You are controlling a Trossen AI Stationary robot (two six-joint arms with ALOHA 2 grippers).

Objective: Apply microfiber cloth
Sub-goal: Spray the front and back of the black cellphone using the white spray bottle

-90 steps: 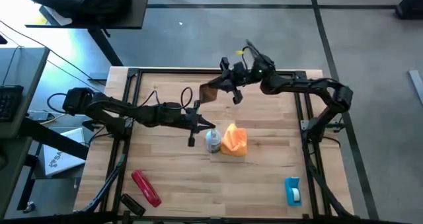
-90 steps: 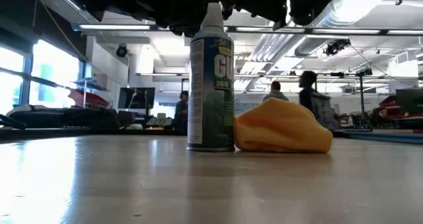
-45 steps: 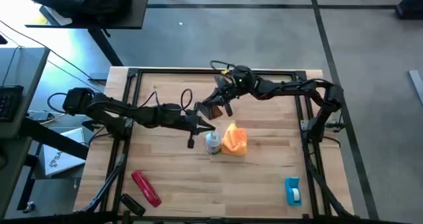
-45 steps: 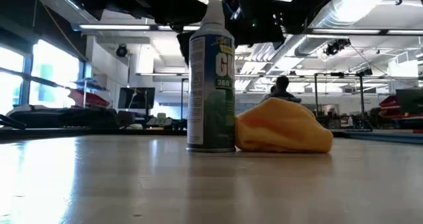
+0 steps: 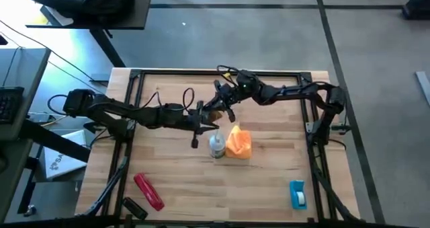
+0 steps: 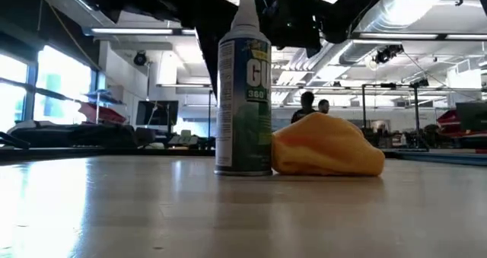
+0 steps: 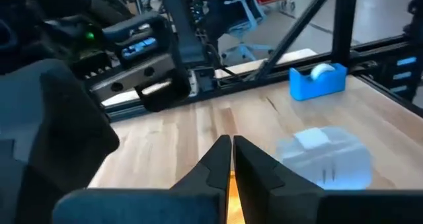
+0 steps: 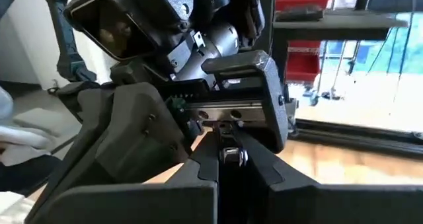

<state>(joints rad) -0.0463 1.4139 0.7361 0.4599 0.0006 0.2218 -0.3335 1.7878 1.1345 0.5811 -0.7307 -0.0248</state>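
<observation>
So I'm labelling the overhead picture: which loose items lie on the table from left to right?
Black object → red tool → spray can → orange microfiber cloth → blue tape dispenser.

Spray can (image 7: 324, 156) blurred in left wrist view, microfiber cloth (image 7: 229, 196) mostly hidden behind left gripper (image 7: 232, 159)

We see a spray can (image 6: 243, 90) standing upright near the middle of the wooden counter (image 5: 269, 181). A red oblong tool (image 5: 148, 191) lies near the front left corner, with a small black object (image 5: 134, 207) just beside it. A blue tape dispenser (image 5: 297, 194) sits near the front right corner. People (image 6: 312, 106) show far off in the room.
</observation>
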